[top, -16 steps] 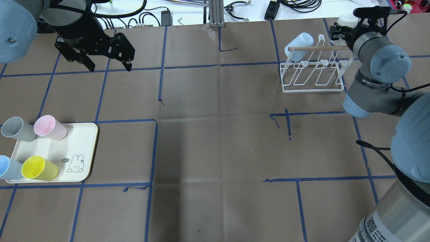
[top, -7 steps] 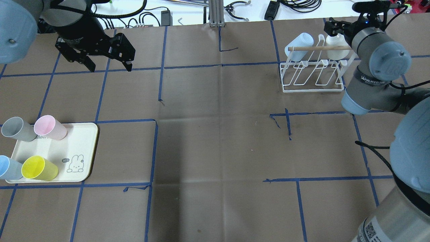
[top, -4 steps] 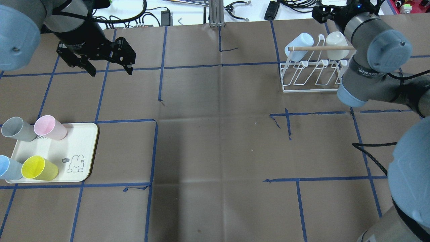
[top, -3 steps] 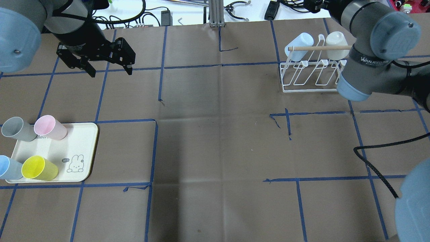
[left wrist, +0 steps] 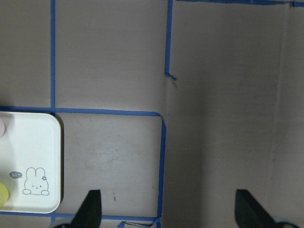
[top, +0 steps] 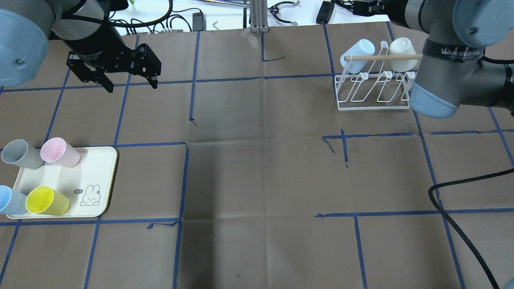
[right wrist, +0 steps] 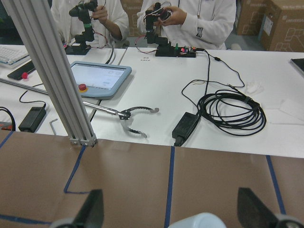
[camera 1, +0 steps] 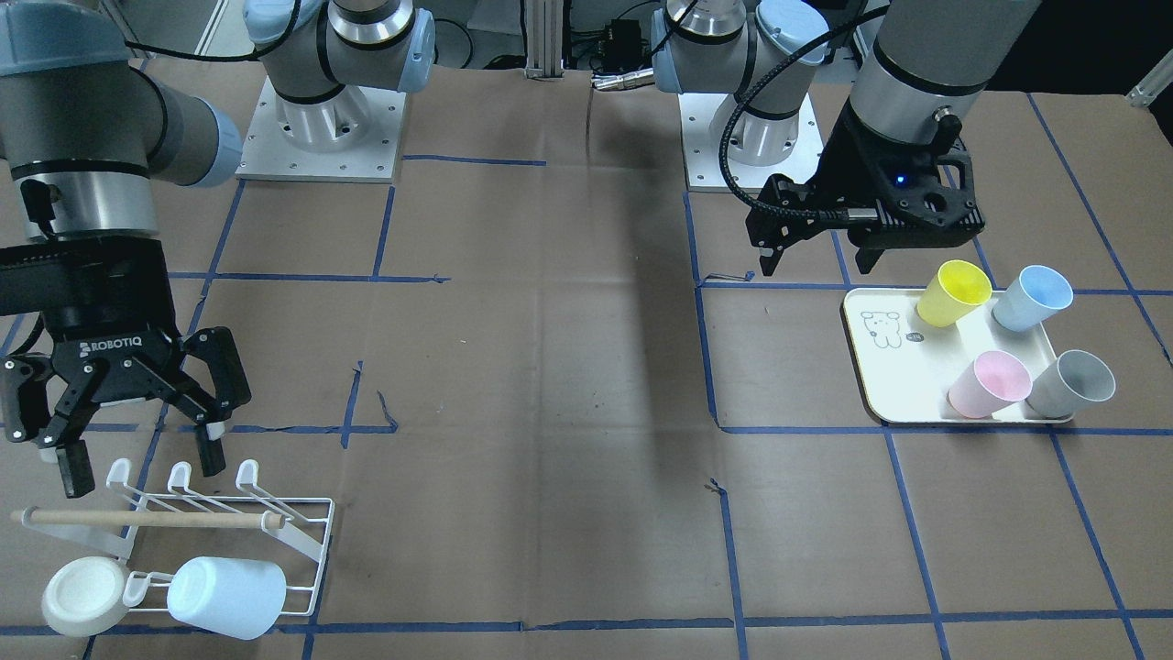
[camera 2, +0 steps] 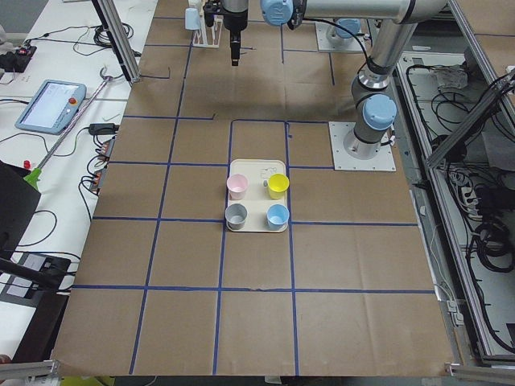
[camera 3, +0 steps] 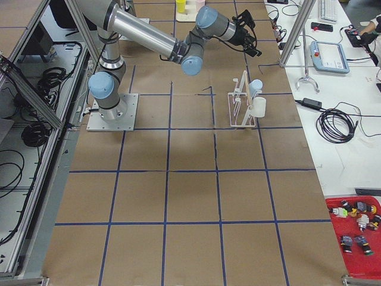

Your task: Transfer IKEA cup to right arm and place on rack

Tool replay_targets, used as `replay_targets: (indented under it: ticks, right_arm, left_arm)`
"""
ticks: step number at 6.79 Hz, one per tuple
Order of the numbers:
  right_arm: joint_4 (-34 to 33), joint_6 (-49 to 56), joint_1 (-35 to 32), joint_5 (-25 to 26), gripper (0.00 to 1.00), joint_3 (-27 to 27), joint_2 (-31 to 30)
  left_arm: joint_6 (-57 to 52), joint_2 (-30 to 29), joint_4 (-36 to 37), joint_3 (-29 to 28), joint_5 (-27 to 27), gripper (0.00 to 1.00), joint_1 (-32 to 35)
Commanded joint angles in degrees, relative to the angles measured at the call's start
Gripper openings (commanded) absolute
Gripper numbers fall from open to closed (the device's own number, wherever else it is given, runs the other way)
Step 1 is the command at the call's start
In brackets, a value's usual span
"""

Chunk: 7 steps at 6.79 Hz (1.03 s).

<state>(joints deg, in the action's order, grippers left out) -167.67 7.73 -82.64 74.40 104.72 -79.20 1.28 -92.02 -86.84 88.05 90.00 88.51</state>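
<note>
The white wire rack (camera 1: 275, 518) stands at the table's far right in the overhead view, with a wooden rod across it. Two cups hang on its prongs: a white IKEA cup (top: 402, 48) and a pale-blue cup (top: 357, 54). My right gripper (camera 1: 139, 469) hovers open and empty just above the rack, apart from both cups. The right arm (top: 439, 68) carries a lettered band. My left gripper (top: 131, 85) is open and empty above the far left of the table, well behind the cream tray (top: 90, 182).
On the tray stand a yellow cup (top: 46, 200), a pink cup (top: 59, 151), a grey cup (top: 20, 153) and a blue cup (top: 10, 200). A black cable (top: 453, 218) trails over the right side. People sit at a bench (right wrist: 156, 19) beyond the far edge.
The right gripper let go of the white cup on the rack and drew back from it upward and to the left. The left gripper shifted only slightly.
</note>
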Motion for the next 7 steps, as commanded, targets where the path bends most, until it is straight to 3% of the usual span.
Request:
replay_targets:
  ticks: [1,3,5,6,7]
  right_arm:
    - [16.0,0.0,-1.6,0.3,1.0,-0.1,-3.6]
    - [33.9,0.0,-4.9,0.4,1.0,-1.0,-7.2]
    - [57.2,0.1,-6.8,6.6,1.0,-4.0,-8.7]
    - [66.1,0.0,-6.8,7.0,1.0,-6.3,-11.0]
    - [69.8,-0.9,-6.8,7.8,1.0,-6.6,-13.7]
  left_arm:
    - [-0.1,0.0,0.0,0.0,0.0,0.99,0.0]
    - [-0.1,-0.1,0.1,0.0,-0.1,0.99,0.0]
    - [-0.1,0.0,0.1,-0.1,0.0,0.99,0.0]
    - [-0.1,0.0,0.1,-0.1,-0.1,0.99,0.0]
    - [-0.2,0.0,0.1,0.0,-0.1,0.99,0.0]
